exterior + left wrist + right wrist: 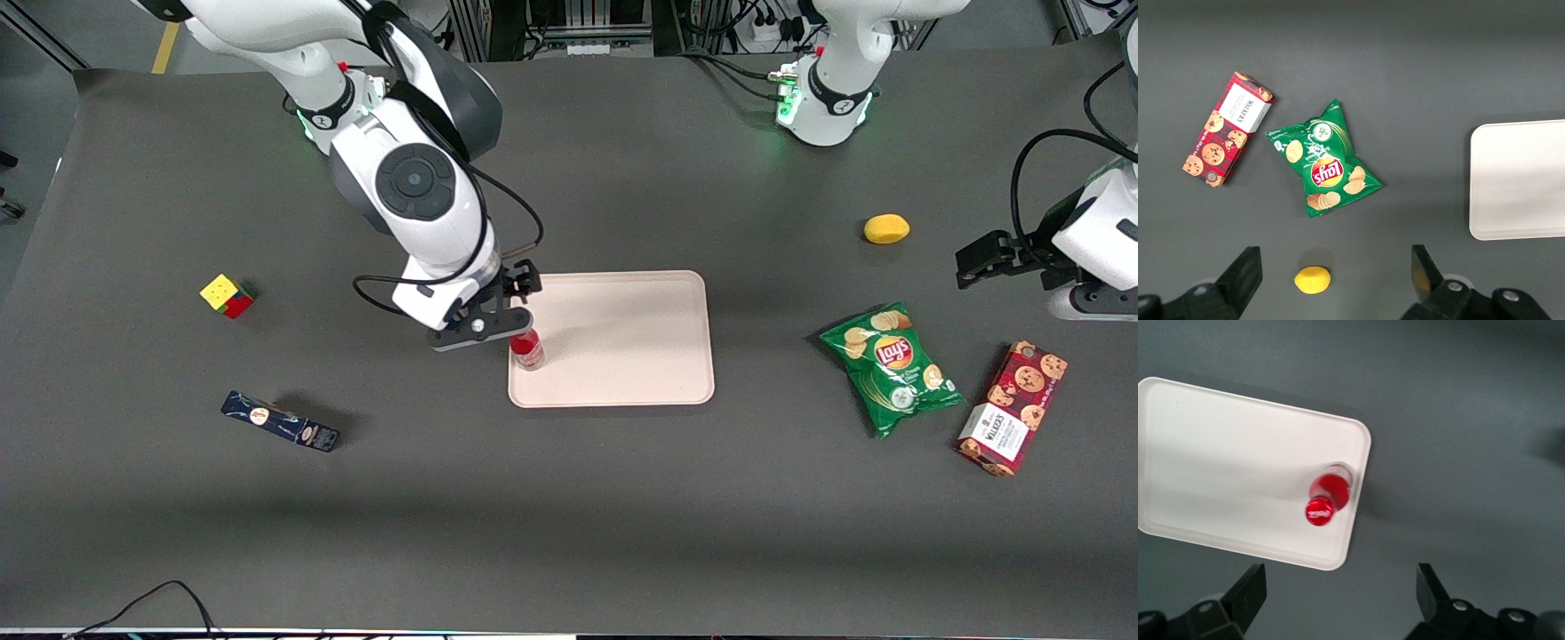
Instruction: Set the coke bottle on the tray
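The coke bottle (pixel 527 348), small and red with a red cap, stands upright on the pale pink-beige tray (pixel 622 338), close to the tray's corner nearest the working arm's end and the front camera. My gripper (pixel 480 325) hangs well above the table beside that tray edge, open and holding nothing. In the right wrist view the coke bottle (pixel 1327 495) is seen from above, cap up, inside the rim of the tray (pixel 1225 453). The gripper (pixel 1341 587) has its fingers spread wide over bare table, apart from the bottle.
A colourful cube (pixel 227 295) and a dark blue oblong box (pixel 280 421) lie toward the working arm's end. A green Lay's bag (pixel 892 366), a red cookie box (pixel 1013 407) and a yellow lemon (pixel 886 228) lie toward the parked arm's end.
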You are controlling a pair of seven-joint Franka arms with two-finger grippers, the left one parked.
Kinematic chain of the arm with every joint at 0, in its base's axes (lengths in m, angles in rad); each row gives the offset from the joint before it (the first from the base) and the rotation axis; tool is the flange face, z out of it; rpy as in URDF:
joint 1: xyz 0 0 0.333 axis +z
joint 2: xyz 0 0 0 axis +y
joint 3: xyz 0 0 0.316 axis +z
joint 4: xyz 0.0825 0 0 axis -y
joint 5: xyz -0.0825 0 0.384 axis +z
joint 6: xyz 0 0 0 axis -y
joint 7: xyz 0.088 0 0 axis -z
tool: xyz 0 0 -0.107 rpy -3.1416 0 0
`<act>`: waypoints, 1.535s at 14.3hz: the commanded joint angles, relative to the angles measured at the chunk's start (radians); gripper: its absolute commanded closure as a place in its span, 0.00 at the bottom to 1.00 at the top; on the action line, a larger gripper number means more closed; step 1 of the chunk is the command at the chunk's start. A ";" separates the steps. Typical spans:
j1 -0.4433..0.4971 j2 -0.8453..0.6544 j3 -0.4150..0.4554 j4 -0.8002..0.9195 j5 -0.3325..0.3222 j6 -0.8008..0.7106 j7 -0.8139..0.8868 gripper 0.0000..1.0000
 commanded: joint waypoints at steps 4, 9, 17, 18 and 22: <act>-0.102 -0.319 -0.170 -0.089 0.053 -0.122 -0.235 0.00; -0.247 -0.461 -0.217 -0.257 0.130 -0.105 -0.312 0.00; -0.307 -0.523 -0.322 -0.344 0.127 -0.091 -0.381 0.00; -0.307 -0.523 -0.326 -0.344 0.126 -0.092 -0.380 0.00; -0.307 -0.509 -0.336 -0.313 0.118 -0.114 -0.365 0.00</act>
